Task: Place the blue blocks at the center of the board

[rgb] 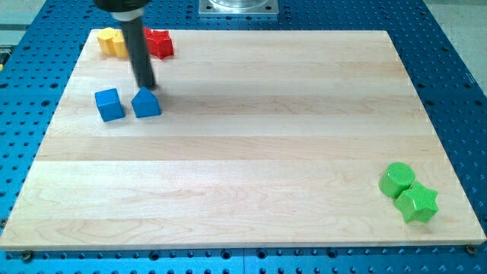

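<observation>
Two blue blocks lie close together at the view's upper left: a blue cube (109,104) and, just to its right, a blue house-shaped block (146,103). The dark rod comes down from the view's top, and my tip (147,86) stands right at the top edge of the blue house-shaped block, touching it or nearly so. The blue cube is to the left of and below my tip, apart from it.
Two yellow blocks (112,41) and two red blocks (159,43) sit at the wooden board's (251,152) upper left corner, either side of the rod. A green cylinder (397,180) and a green star (417,204) sit at the lower right. A blue perforated table surrounds the board.
</observation>
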Action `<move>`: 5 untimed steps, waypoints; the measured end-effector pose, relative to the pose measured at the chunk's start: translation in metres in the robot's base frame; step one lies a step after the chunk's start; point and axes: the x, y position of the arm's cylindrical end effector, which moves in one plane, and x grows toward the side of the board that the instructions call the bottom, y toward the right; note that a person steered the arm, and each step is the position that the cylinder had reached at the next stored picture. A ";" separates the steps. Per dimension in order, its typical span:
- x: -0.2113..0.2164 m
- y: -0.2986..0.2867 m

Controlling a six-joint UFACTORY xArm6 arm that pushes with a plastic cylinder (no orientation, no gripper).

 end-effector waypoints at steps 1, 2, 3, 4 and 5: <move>0.016 -0.046; 0.046 -0.082; 0.067 -0.072; 0.068 -0.002; 0.068 0.057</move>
